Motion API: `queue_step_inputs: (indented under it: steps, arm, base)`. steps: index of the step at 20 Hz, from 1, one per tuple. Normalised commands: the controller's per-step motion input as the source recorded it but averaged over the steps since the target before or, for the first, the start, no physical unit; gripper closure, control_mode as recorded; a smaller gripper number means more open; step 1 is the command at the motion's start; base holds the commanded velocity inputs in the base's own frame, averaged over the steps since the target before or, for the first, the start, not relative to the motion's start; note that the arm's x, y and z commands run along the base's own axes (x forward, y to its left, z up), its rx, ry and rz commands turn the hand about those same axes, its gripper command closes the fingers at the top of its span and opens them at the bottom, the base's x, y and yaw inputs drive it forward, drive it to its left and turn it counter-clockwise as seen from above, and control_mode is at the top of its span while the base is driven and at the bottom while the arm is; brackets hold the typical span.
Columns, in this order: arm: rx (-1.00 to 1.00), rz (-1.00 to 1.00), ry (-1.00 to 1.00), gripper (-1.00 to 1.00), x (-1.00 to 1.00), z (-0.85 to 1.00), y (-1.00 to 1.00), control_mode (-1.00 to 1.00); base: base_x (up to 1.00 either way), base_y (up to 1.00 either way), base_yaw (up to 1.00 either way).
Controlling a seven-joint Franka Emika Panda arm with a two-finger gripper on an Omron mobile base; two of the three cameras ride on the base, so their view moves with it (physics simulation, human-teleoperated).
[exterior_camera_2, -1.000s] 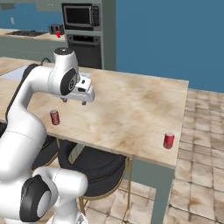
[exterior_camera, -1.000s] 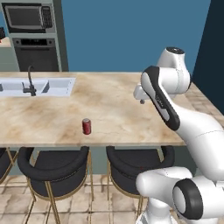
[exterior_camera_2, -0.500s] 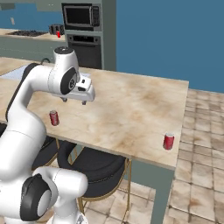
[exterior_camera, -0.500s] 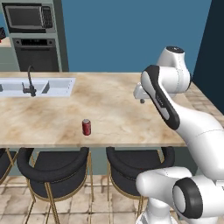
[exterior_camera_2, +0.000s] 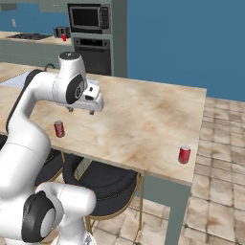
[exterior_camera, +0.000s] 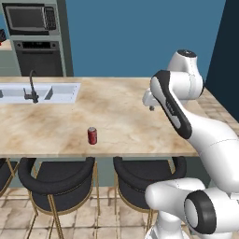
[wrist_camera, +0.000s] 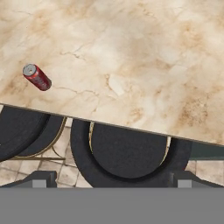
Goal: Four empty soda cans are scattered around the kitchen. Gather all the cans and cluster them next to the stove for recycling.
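One red soda can (exterior_camera: 92,136) stands upright near the front edge of the island counter (exterior_camera: 116,112), left of my gripper (exterior_camera: 151,108). From the right side the same can (exterior_camera_2: 59,129) sits below and left of the gripper (exterior_camera_2: 81,111), which hovers open and empty above the counter. A second soda can (exterior_camera_2: 184,154) stands at the counter's near right corner. Looking down along the hand, the first can (wrist_camera: 37,77) lies at the upper left, well away from the open gripper (wrist_camera: 112,178). The stove (exterior_camera_2: 27,36) is far off on the back counter.
A sink with a dark faucet (exterior_camera: 31,88) is set into the island's left end. Three black stools (exterior_camera: 58,179) (exterior_camera: 140,179) are tucked under the front edge. A microwave (exterior_camera: 30,17) and oven stand at the back wall. Tiled floor (exterior_camera_2: 215,191) lies to the right.
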Motion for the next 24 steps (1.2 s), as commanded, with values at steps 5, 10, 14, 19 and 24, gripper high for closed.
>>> queue_step_inputs:
  steps: [5,10,14,19,24]
  arm:
    - [0.0,0.0,0.0,-1.0,0.0,0.0,0.0,1.0]
    - [0.0,0.0,0.0,-1.0,0.0,0.0,0.0,-1.0]
    - [0.0,0.0,0.0,-1.0,0.0,0.0,0.0,-1.0]
    - [0.0,0.01,0.0,-1.0,0.02,0.0,0.05,-1.0]
    - [0.03,0.08,0.0,-1.0,0.14,0.0,0.18,-1.0]
  base:
    - [0.0,0.0,0.0]
    - [0.0,0.0,0.0]
    - [0.0,0.0,0.0]
    - [0.0,0.0,0.0]
    - [0.0,0.0,0.0]
